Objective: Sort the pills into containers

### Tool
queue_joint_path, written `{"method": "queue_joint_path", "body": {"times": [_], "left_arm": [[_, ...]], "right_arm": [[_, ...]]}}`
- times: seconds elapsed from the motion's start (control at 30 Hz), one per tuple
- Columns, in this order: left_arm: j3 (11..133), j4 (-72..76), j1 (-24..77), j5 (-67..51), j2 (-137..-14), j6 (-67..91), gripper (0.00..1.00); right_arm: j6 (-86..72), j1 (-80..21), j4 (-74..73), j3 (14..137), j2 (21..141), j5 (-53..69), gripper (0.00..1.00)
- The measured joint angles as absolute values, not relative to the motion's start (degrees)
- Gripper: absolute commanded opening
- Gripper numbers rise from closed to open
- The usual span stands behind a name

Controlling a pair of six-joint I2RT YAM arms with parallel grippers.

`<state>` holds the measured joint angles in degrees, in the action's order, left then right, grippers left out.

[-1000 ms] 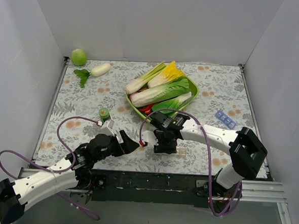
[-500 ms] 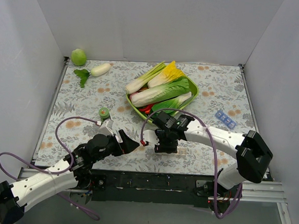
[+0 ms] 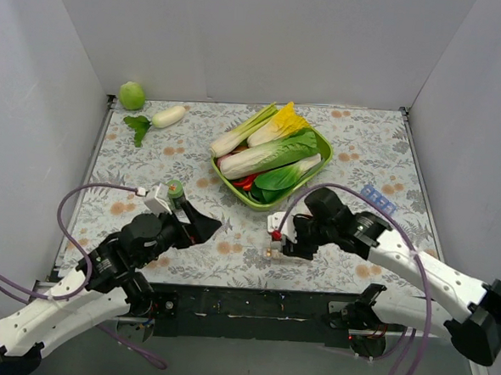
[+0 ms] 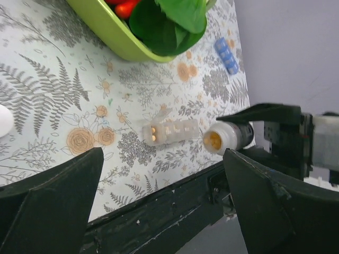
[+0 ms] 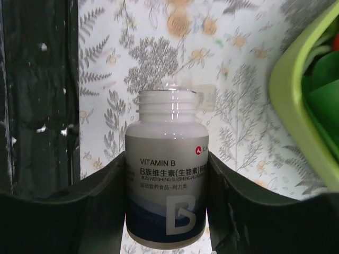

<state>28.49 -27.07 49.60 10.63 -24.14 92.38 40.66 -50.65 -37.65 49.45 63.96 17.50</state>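
Observation:
The containers are a translucent whitish compartment strip (image 4: 169,131) lying on the flowered mat near the table's front edge. Orange pills show in its left end. In the right wrist view the strip (image 5: 204,96) lies just beyond the bottle's mouth. My right gripper (image 3: 288,237) (image 5: 166,203) is shut on a white uncapped Vitamin B bottle (image 5: 166,180). It holds the bottle tilted, mouth toward the strip. The bottle's open mouth (image 4: 213,140) shows orange pills inside. My left gripper (image 3: 201,227) (image 4: 161,174) is open and empty, to the left of the strip.
A green bowl (image 3: 315,140) of vegetables stands behind the strip; its rim (image 4: 114,39) is close. A blue pill organizer (image 3: 377,199) lies at the right. A small green cap (image 3: 175,187), a white radish (image 3: 168,116) and a green fruit (image 3: 132,94) lie at the left.
My left gripper has drawn back to the left, away from the strip. My right arm has swung out to the right, and the gripper with the bottle has risen a little.

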Motion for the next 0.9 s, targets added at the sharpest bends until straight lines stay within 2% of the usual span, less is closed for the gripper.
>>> {"method": "queue_joint_path", "body": {"times": [0.23, 0.4, 0.5, 0.6, 0.9], "left_arm": [[42.6, -43.3, 49.6, 21.3, -28.9, 94.3, 0.98], [44.3, -48.4, 48.4, 21.7, -41.9, 94.4, 0.98], [44.7, -49.5, 44.1, 20.1, -54.8, 93.1, 0.89], [44.7, -49.4, 40.8, 19.6, -63.9, 91.0, 0.85], [44.5, -41.4, 33.4, 17.5, -74.0, 84.7, 0.75]], "right_arm": [[33.0, -50.1, -12.9, 31.6, 39.6, 25.9, 0.03], [23.4, -49.5, 9.3, 23.4, 34.7, 27.9, 0.04], [20.6, -49.1, 14.9, 21.5, 33.3, 28.7, 0.04], [19.2, -48.9, 18.0, 21.1, 31.8, 28.8, 0.04], [17.8, -48.4, 20.0, 20.7, 30.4, 28.8, 0.04]]}}
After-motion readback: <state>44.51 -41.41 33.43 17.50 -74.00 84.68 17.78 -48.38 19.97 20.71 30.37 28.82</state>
